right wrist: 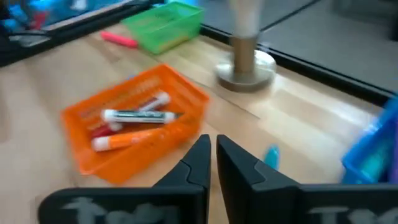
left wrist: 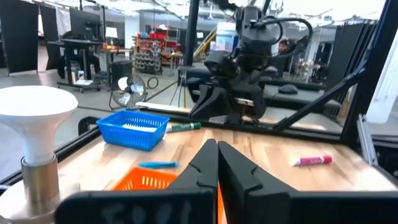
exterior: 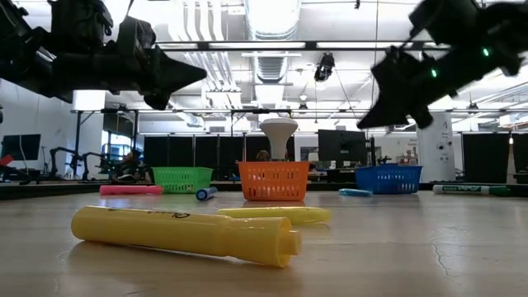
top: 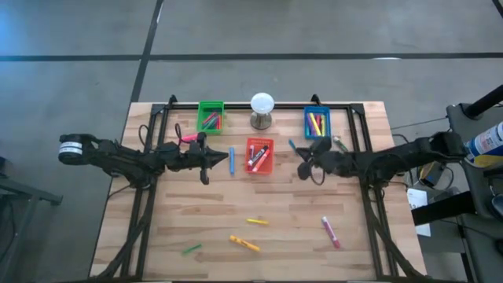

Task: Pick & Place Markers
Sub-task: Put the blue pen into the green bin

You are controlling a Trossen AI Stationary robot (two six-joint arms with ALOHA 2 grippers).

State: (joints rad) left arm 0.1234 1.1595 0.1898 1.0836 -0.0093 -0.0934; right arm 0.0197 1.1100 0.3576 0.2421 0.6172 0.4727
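In the high view the left arm reached in level from the left edge of the frame, its left gripper (top: 212, 159) hanging above the table just left of centre, between the green bin (top: 211, 117) and the red bin (top: 258, 156); its fingers (left wrist: 208, 163) were pressed together with nothing between them. The right arm came in from the right edge, and the right gripper (top: 307, 163) hung just right of the red bin, below the blue bin (top: 317, 123); its fingers (right wrist: 200, 160) stood almost touching, a thin slit between them, and held nothing. Three bins sat in the upper middle of the frame, around a white ball on a grey stand (top: 262, 109). The green bin held several markers, red and green among them, though I could not count them. The red bin held a white-and-black marker (right wrist: 142, 115) lying over an orange-bodied one and a red one. The blue bin held yellow, red and green markers. Loose on the table lay a pink marker (top: 188, 138) left of the green bin, a blue marker (top: 232, 159) beside the left gripper, a small blue one (top: 291, 145) and a green-and-white one (top: 339, 144) near the blue bin, and lower in the frame two yellow markers (top: 257, 222), one green marker (top: 191, 249) and one pink-and-white marker (top: 330, 232).
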